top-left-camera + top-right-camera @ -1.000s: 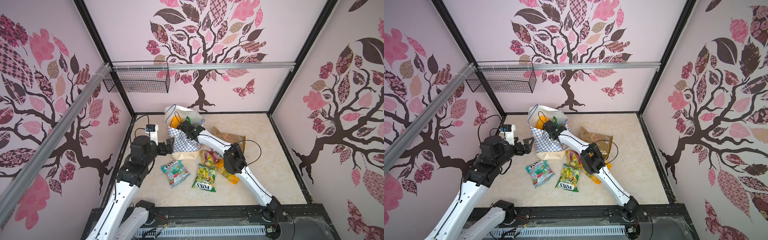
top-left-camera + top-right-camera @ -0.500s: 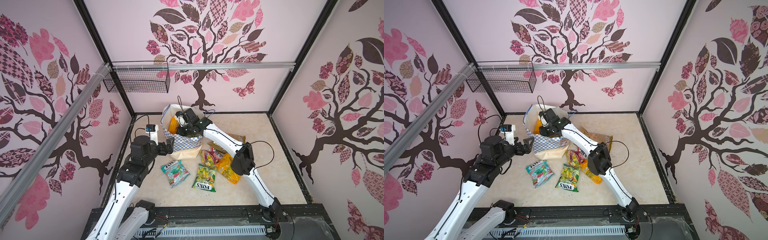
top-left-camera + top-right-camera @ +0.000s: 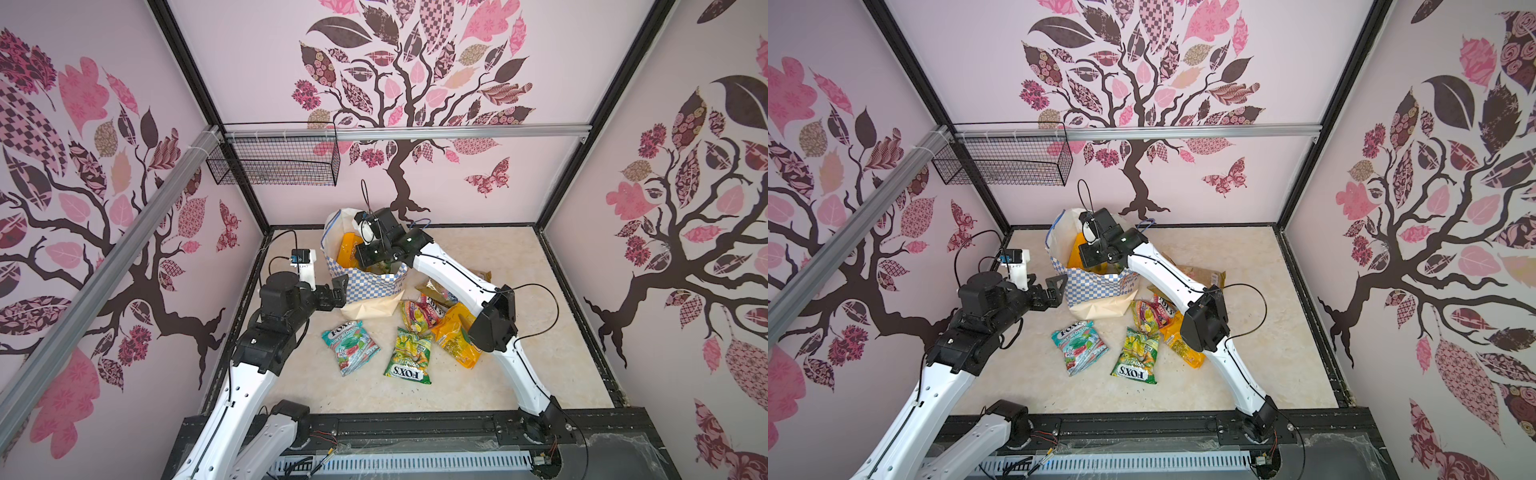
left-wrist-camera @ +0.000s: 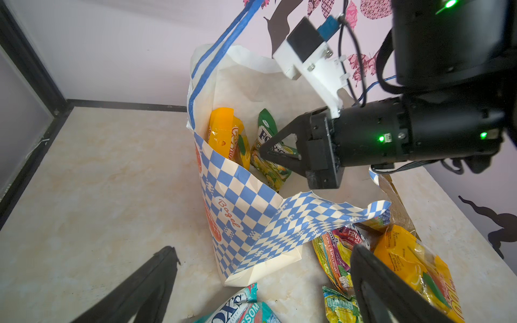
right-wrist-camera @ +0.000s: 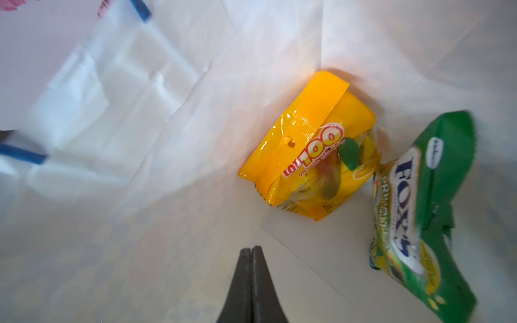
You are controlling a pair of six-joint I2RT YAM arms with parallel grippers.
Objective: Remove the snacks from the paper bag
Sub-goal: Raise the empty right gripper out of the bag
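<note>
Both wrist views show the inside of the tall blue-and-white checked paper bag [image 5: 140,112], stood upright at the table's back-centre. A yellow-orange crinkly packet [image 5: 307,156] & a green FOX'S packet [image 5: 419,209] are seen at its bottom. The right gripper [image 5: 253,251] is angled down into the bag, jaws pressed together w/ nothing between. The left gripper [image 4: 263,248] is held high, jaws spread wide, just beside the bag. A teal packet [image 3: 350,347], a second green packet [image 3: 409,357] & an orange packet [image 3: 455,336] are shown on the marble-look table [image 3: 540,332] in both top views.

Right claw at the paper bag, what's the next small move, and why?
Probably open the right claw and ease it onto the green FOX'S packet, which seems nearest. The claw is shut on nothing at the mouth of the paper bag, and that packet and a yellow-orange packet lie inside.
</note>
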